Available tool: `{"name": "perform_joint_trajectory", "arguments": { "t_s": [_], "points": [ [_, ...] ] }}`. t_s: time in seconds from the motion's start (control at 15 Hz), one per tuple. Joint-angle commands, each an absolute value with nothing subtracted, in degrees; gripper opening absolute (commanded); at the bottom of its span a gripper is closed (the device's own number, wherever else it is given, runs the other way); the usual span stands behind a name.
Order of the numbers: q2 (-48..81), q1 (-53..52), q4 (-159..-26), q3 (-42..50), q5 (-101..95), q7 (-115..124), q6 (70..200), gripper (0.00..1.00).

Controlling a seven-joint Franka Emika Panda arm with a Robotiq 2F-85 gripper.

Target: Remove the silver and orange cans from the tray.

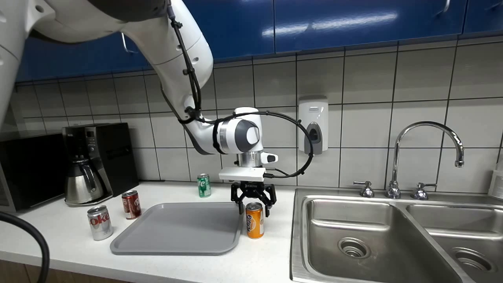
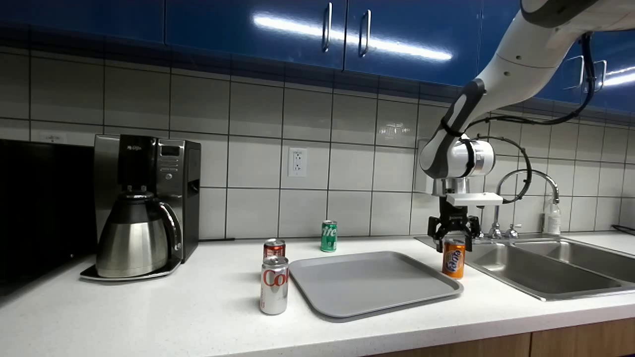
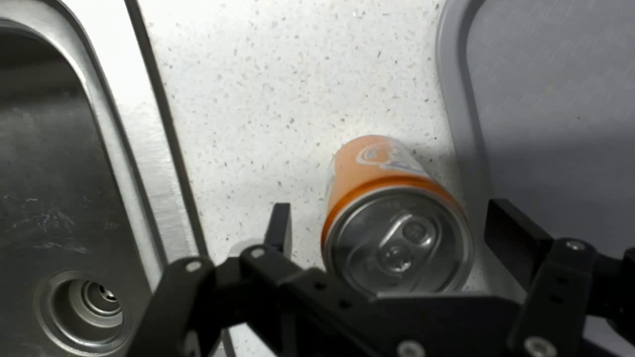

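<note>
The orange can point(image 1: 254, 227) stands upright on the white counter, just off the sink-side edge of the grey tray point(image 1: 177, 230). It also shows in an exterior view point(image 2: 453, 263) and in the wrist view point(image 3: 374, 161). My gripper point(image 1: 254, 214) points down over this can and is open. In the wrist view its fingers point(image 3: 392, 233) are on either side of the can's top, with a gap on each side. The silver can point(image 1: 100, 225) stands upright on the counter off the tray's opposite side, also in an exterior view point(image 2: 274, 290). It is out of the wrist view.
A red can point(image 1: 131, 205) stands behind the silver can. A green can point(image 1: 204, 185) stands behind the tray near the tiled wall. The steel sink point(image 1: 298, 236) with its faucet point(image 1: 397, 157) borders the orange can's side. A coffee maker point(image 1: 106, 157) stands at the far end.
</note>
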State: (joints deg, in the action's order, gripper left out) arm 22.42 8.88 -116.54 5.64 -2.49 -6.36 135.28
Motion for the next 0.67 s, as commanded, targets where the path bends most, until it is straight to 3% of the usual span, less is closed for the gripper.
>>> {"name": "perform_joint_trajectory", "arguments": {
  "t_s": [0.0,0.6],
  "points": [
    [17.2,8.5,-119.2,5.4,-2.7,-7.6,135.0,1.0],
    [6.5,5.2,-126.9,5.7,-6.9,-4.3,135.5,1.0]
  ]
}}
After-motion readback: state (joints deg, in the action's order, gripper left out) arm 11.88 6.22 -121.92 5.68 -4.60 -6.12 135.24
